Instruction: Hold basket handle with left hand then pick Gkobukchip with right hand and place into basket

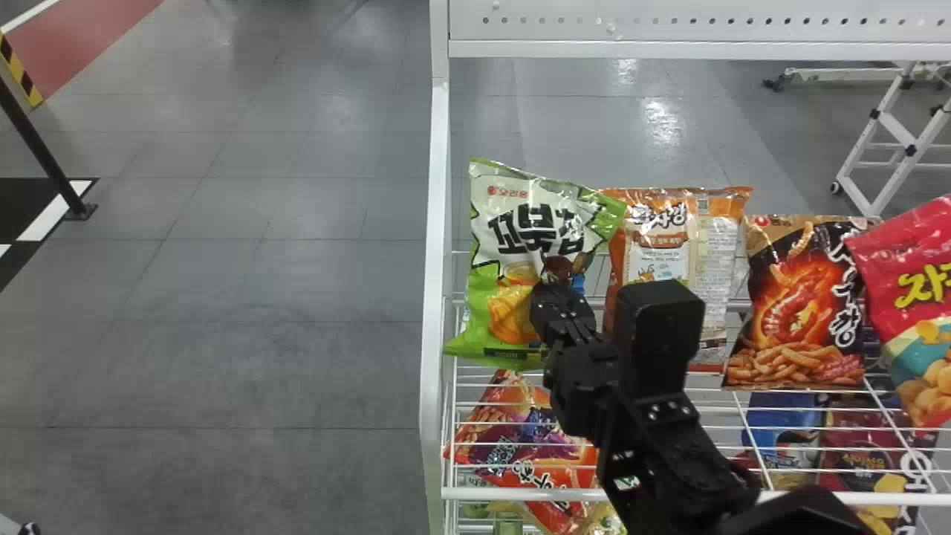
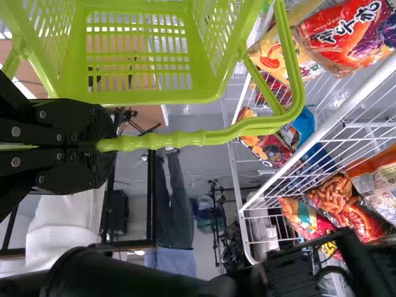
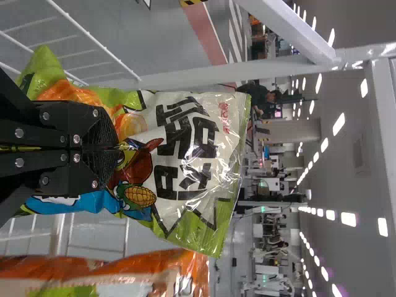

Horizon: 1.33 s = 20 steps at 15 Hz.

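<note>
- We see our right hand (image 1: 559, 288) pinched narrow on the Gkobukchip (image 1: 529, 215), its fingers closed over the middle part of the green and white bag.
- The bag is at the left end of the white wire rack (image 1: 579, 493), its printed front facing us in the head view — whether its bottom bears on the wires, we cannot tell.
- Our left hand (image 2: 104, 146) is closed around the handle (image 2: 185, 139) of the green basket (image 2: 154, 98), as the left wrist view shows, with the rack near the basket.
- Just to the right of the Gkobukchip we have an orange bag (image 1: 657, 223), then a black and orange shrimp-print bag (image 1: 799, 297), and a red bag (image 1: 910, 260) at the head view's right edge.
- Lower down, seen through the wires, we find an orange and purple bag (image 1: 520, 438) and, farther right, a blue bag (image 1: 784, 420).
- Beyond the rack we see a white folding frame (image 1: 891, 126) on the grey floor (image 1: 282, 334).
</note>
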{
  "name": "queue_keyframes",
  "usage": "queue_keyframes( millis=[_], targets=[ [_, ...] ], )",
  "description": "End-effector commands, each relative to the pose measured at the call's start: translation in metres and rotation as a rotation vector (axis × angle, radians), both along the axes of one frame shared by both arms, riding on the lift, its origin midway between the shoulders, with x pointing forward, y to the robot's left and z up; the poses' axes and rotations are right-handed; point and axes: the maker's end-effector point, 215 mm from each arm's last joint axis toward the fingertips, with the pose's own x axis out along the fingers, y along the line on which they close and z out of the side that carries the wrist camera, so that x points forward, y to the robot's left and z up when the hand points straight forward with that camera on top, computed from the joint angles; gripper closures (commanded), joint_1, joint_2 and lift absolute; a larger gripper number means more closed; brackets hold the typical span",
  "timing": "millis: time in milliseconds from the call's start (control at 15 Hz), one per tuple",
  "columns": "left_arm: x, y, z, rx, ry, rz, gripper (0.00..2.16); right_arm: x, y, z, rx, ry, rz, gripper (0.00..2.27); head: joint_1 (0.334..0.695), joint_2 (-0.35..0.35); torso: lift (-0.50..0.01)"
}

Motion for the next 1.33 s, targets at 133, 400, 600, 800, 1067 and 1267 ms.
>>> queue_keyframes(
  millis=[133, 400, 600, 800, 1067, 1267],
  targets=[
    [0.007, -0.001, 0.011, 0.020, -0.046, -0.006, 1.41, -0.065, -0.049, 0.009, -0.020, 0.126, 0.007, 2.07, 0.695, -0.108, -0.032],
    [0.006, -0.005, 0.013, 0.016, -0.050, -0.014, 1.41, -0.120, -0.068, 0.013, -0.058, 0.259, 0.049, 2.07, 0.695, -0.224, -0.032],
    [0.004, -0.006, 0.020, 0.018, -0.064, -0.018, 1.41, -0.168, -0.076, 0.010, -0.147, 0.377, 0.084, 2.07, 0.695, -0.293, -0.032],
    [0.005, -0.006, 0.027, 0.029, -0.086, -0.020, 1.41, -0.204, -0.085, -0.014, -0.207, 0.510, 0.108, 2.07, 0.695, -0.346, -0.032],
    [0.003, -0.005, 0.029, 0.030, -0.086, -0.018, 1.41, -0.241, -0.092, -0.045, -0.245, 0.651, 0.127, 2.07, 0.695, -0.350, -0.032],
    [0.002, -0.006, 0.029, 0.028, -0.083, -0.019, 1.41, -0.257, -0.069, -0.048, -0.203, 0.681, 0.194, 2.07, 0.695, -0.350, -0.032]
  ],
)
